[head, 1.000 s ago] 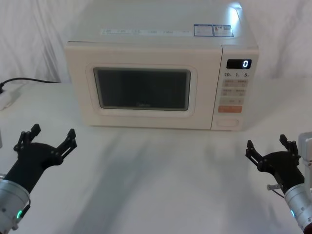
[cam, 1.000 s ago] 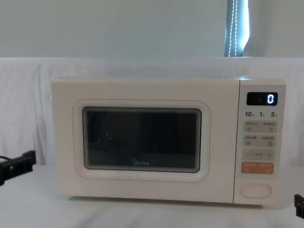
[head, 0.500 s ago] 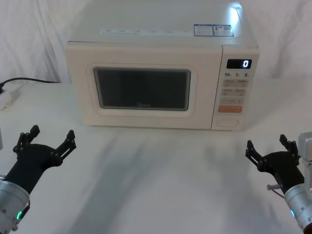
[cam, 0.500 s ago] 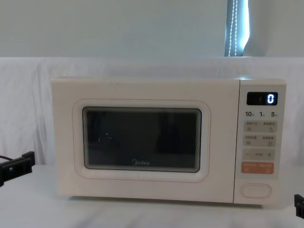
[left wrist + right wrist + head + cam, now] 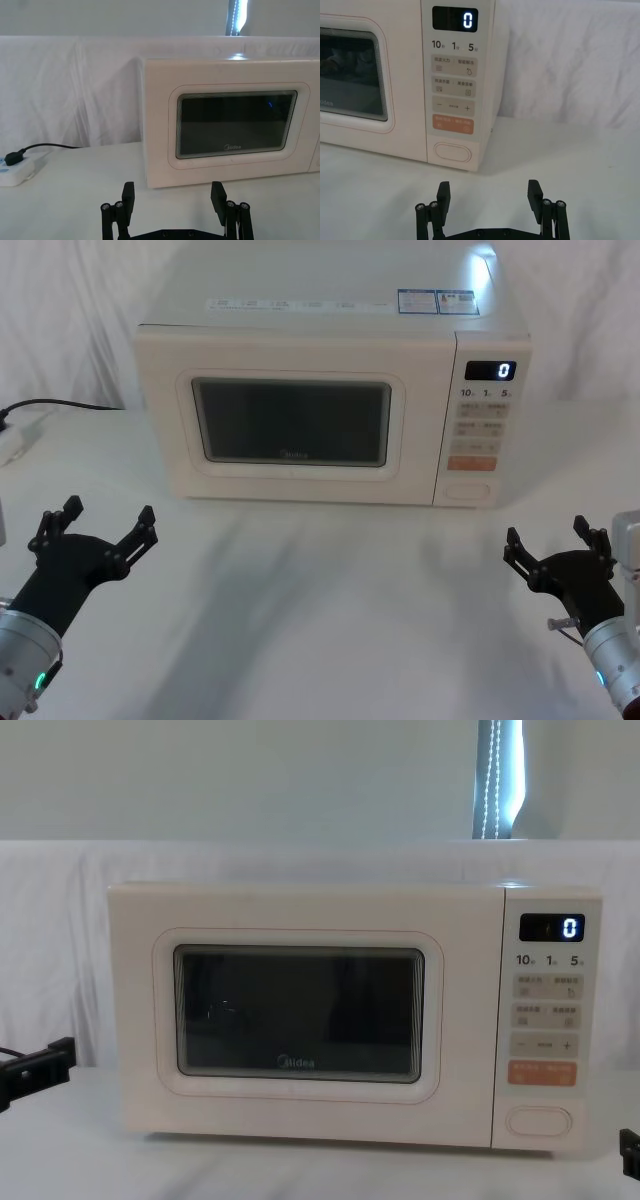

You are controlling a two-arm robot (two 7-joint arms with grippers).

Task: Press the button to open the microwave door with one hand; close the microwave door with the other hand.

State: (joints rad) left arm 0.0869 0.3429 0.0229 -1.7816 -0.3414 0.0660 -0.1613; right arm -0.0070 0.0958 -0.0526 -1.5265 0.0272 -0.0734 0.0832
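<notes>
The cream-white microwave (image 5: 300,410) (image 5: 300,1010) (image 5: 225,120) (image 5: 380,75) stands at the back of the table with its door shut and its display reading "0". Its pill-shaped button (image 5: 469,490) (image 5: 538,1121) (image 5: 452,152) sits at the bottom of the key panel, below an orange key (image 5: 453,123). My left gripper (image 5: 93,531) (image 5: 171,200) hovers open at the front left, well short of the door. At the front right my right gripper (image 5: 555,547) (image 5: 489,197) is open too, facing the panel from a distance, with nothing between its fingers.
A white cloth covers the table (image 5: 330,600) and hangs behind the oven. A black cable (image 5: 60,405) runs to a white power strip (image 5: 12,445) (image 5: 15,170) at the far left. Open table lies between both grippers and the oven front.
The left gripper has shifted very slightly; the right gripper and the microwave are unchanged.
</notes>
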